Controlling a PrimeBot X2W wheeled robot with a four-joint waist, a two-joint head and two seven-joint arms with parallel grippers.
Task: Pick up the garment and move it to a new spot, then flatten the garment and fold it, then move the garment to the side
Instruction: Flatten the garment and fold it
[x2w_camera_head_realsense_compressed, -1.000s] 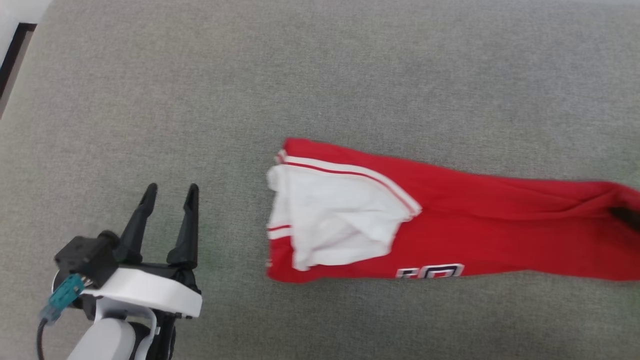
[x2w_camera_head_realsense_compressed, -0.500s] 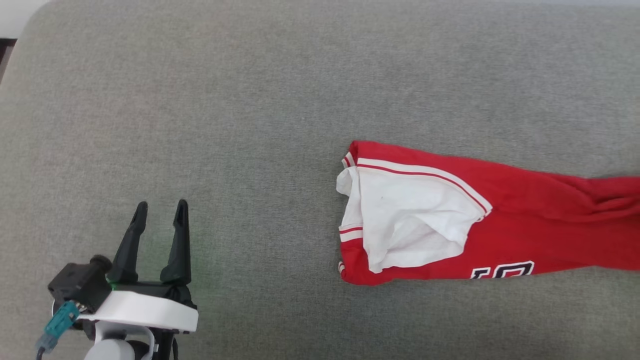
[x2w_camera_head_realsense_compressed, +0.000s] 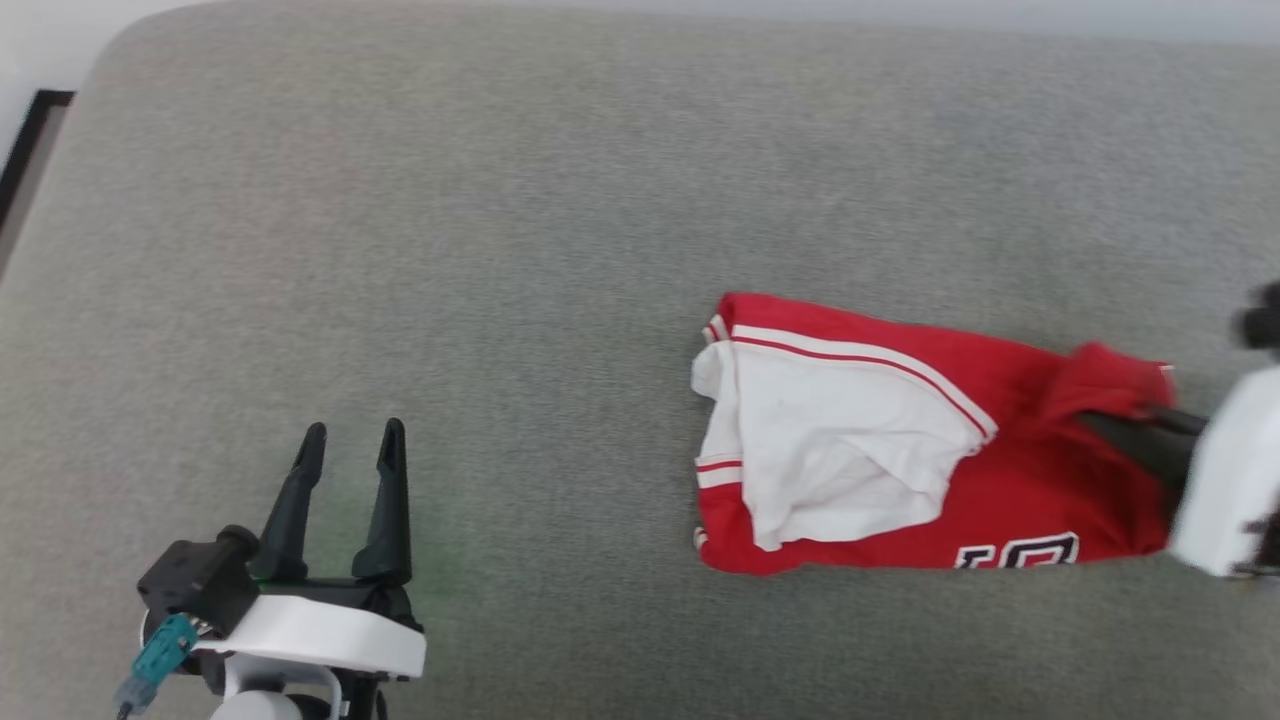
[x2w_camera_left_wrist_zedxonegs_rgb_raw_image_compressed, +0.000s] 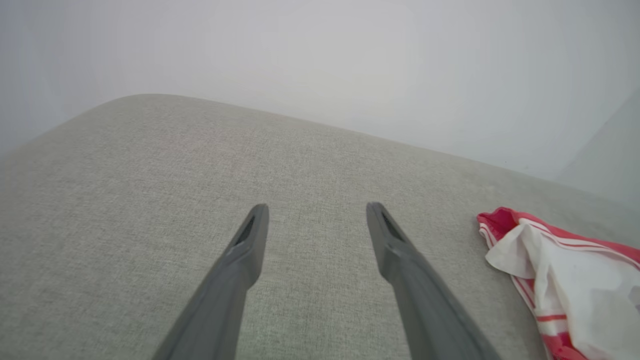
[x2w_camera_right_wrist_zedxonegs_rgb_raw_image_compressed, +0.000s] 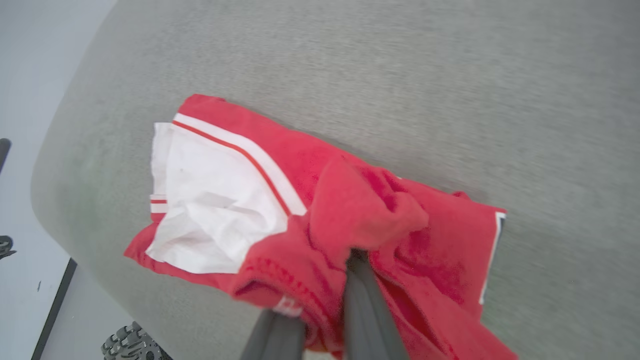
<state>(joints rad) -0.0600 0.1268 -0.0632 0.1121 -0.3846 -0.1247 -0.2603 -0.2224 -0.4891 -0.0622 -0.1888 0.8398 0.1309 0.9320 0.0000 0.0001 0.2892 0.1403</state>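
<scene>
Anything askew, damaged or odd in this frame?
The garment lies bunched, not flat: its white sleeve flops over the red body, and its end puckers where the right hand pinches it. No damage visible.

The garment (x2w_camera_head_realsense_compressed: 1010, 490), which a moment ago lay stretched out past the right edge of the head view, is now shorter: its right end is lifted and carried back over its red body. The right gripper (x2w_camera_head_realsense_compressed: 1110, 428) has come into that view, closed on this raised end.
</scene>
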